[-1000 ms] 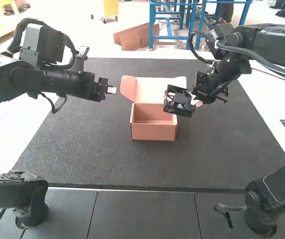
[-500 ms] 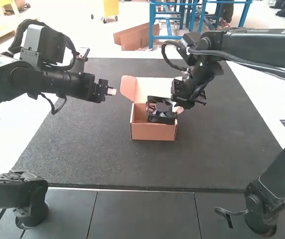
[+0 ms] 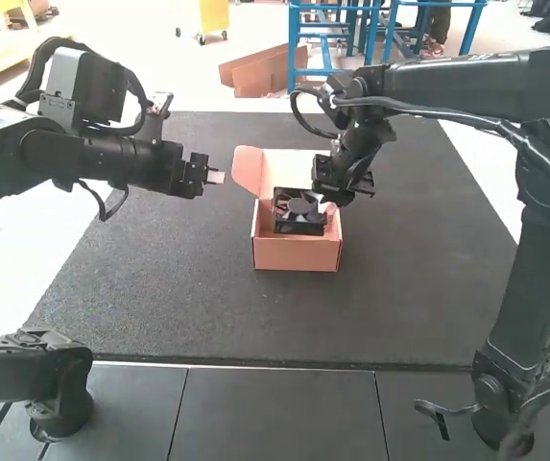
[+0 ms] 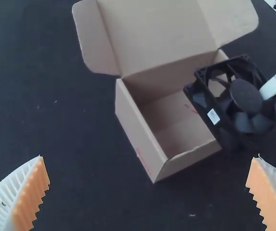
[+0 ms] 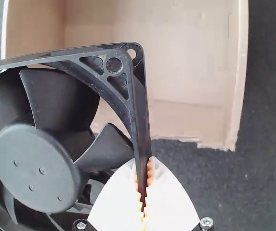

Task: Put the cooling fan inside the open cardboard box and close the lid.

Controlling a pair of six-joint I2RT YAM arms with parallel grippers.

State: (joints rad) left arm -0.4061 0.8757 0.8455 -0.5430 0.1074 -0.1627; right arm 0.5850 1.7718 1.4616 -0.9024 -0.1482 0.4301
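We judged the cooling fan (image 3: 299,211), mid-frame, light and rigid. The right gripper (image 5: 142,190) pinched its frame edge, a sound hold. The left gripper (image 3: 212,176) gaped open.

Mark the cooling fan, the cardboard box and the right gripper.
cooling fan (image 4: 244,96): left wrist view, on its hub.
cardboard box (image 3: 297,253): high view, on its front wall.
right gripper (image 5: 142,190): right wrist view, between its fingertips on the fan's frame.

2 arms, both stretched in toward the table's middle.
Left gripper (image 3: 217,176) slanted downward, fingers spread wide; right gripper (image 3: 330,199) angled downward, its 2 fingers pinched on the cooling fan (image 3: 298,210) frame.
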